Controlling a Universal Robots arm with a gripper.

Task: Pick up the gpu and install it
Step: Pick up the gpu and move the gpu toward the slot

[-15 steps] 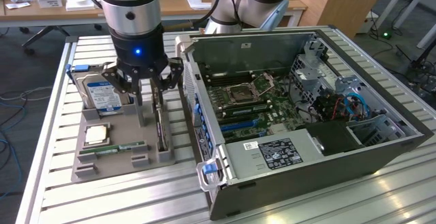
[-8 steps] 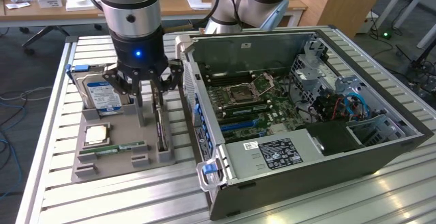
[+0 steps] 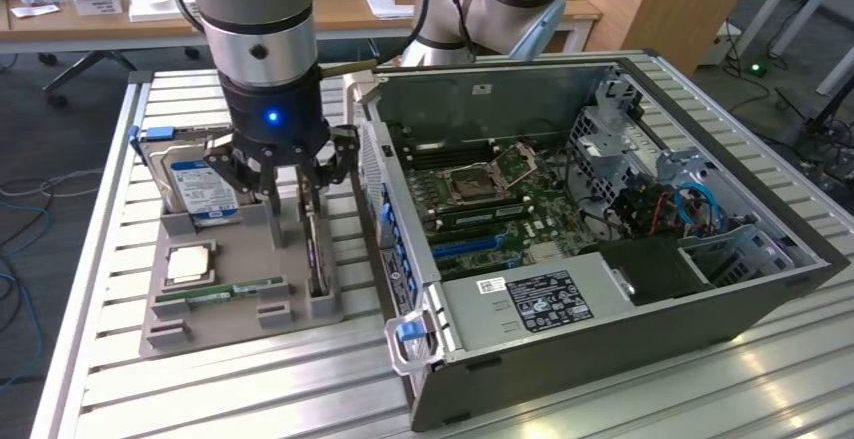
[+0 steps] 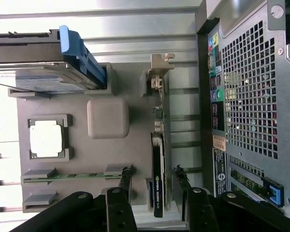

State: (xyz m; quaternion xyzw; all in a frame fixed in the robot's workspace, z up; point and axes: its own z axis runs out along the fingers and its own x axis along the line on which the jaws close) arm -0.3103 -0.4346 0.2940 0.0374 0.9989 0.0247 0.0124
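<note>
Pincer is open, hanging low over the grey tray, one finger on each side of the graphics card. Nothing gripped; I can see gaps on both sides.

The card stands on edge in the tray slot nearest the computer case.

Risks, my read:
- Uneven gaps, so closing may push the card sideways and jam it in its slot.
- Thin edge, so the grip may slip or twist.
- The case-side finger is near the case wall and could hit it.

The tray also holds a hard drive, a processor chip and a memory stick. The case is open, with the motherboard exposed.
</note>
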